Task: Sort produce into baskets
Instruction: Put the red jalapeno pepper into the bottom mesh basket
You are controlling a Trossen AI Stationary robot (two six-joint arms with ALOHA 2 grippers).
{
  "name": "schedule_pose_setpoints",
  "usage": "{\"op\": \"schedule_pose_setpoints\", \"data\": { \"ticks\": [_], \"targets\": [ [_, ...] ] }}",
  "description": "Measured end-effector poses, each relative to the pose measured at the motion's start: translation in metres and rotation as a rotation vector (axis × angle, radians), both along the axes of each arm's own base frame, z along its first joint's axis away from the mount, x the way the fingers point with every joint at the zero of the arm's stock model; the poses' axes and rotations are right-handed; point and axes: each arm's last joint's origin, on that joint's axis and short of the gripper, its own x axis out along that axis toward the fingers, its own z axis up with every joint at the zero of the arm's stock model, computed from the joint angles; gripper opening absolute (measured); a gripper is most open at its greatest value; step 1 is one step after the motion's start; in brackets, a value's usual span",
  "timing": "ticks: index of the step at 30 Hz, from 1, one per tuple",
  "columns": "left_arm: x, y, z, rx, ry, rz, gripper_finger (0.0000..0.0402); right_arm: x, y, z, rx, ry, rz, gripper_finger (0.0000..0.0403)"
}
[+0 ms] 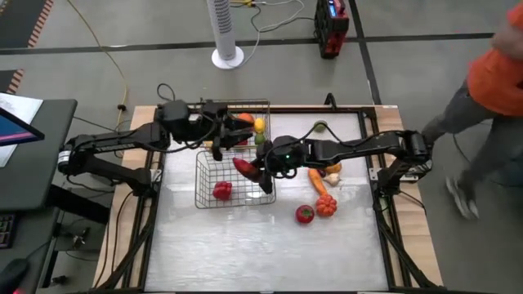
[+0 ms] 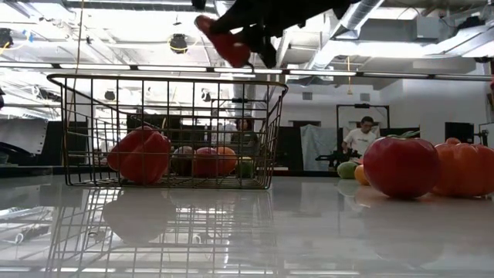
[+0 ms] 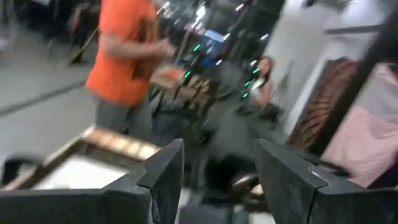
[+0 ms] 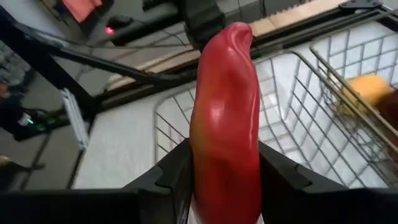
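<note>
At the left edge of the table [image 1: 245, 245] the left arm reaches in toward the far side, and its left gripper [image 1: 217, 147] hangs near the far left corner of the near basket [image 1: 198, 175], beside the far basket [image 1: 265, 106]; in the left wrist view its two dark fingers [image 3: 163, 177] stand apart with nothing between them, so it is released and seems only to wait. The near basket stands a little left of the table's centre and already holds a red bell pepper [image 1: 222, 191] at its near left corner, so it probably collects one kind of produce. The far basket, touching or just behind it toward the far edge, holds several pieces, among them a yellow one [image 1: 259, 125]. Above the right rim of the near basket, the right gripper [image 1: 263, 173] is clenched on a long red pepper [image 4: 225, 118]; the pepper stands up between the fingers and is carried high, I think so that it clears the wire wall before it is let go inside. To the right, toward the near right part of the table, a carrot [image 1: 317, 180], a tomato [image 1: 305, 215] and a small orange pumpkin [image 1: 326, 206] lie close together, not yet sorted. A person in orange [image 1: 494, 73] stands beyond the right edge.
</note>
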Motion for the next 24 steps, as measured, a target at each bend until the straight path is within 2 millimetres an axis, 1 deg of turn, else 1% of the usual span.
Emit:
{"op": "schedule_pose_setpoints", "data": {
  "ticks": [3, 6, 9, 12, 14, 16, 20, 24],
  "targets": [
    [-0.007, -0.003, 0.008, 0.042, -0.042, -0.008, 0.0183, -0.001, -0.001, 0.002, 0.01, -0.006, 0.012, 0.0167],
    [-0.01, -0.003, 0.003, 0.041, 0.026, -0.009, 0.0183, -0.003, -0.004, 0.005, 0.005, -0.004, 0.01, 0.0168],
    [-0.008, -0.004, -0.009, 0.034, 0.123, -0.039, 0.0183, -0.006, -0.012, 0.007, -0.002, 0.003, -0.004, 0.0168],
    [-0.008, -0.007, -0.022, 0.0, 0.114, -0.087, 0.0183, -0.008, -0.018, 0.002, -0.019, 0.053, -0.013, 0.0168],
    [-0.012, -0.009, -0.035, -0.035, 0.099, -0.097, 0.0183, -0.009, -0.022, -0.002, -0.022, 0.087, -0.018, 0.0168],
    [-0.018, -0.011, -0.043, -0.074, 0.049, -0.089, 0.0183, -0.011, -0.023, -0.002, -0.008, 0.106, 0.002, 0.0168],
    [-0.039, -0.013, -0.059, -0.149, -0.04, -0.024, 0.0183, -0.014, -0.022, -0.001, 0.014, 0.118, 0.041, 0.0168],
    [-0.053, -0.01, -0.068, -0.244, 0.007, 0.096, 0.0183, -0.012, -0.022, -0.003, 0.013, 0.114, 0.044, 0.0168]
  ]
}}
